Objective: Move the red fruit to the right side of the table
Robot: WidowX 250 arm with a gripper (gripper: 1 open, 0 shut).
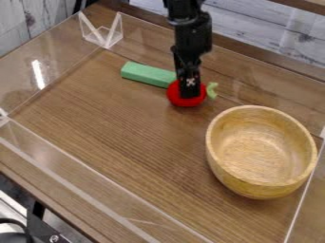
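The red fruit (185, 95) rests on the brown wood-grain table (114, 123), just right of the flat green block (147, 72); its light-green leafy top points right. My gripper (191, 84) hangs straight down from the black arm. Its fingertips sit at the fruit's top, slightly spread and open, and they hide the fruit's upper middle. The fruit sits at the back centre of the table, left of the bowl.
A round light wooden bowl (260, 150) fills the right front part of the table. Low clear acrylic walls (51, 161) edge the tabletop. A small clear acrylic stand (102, 31) sits at the back left corner.
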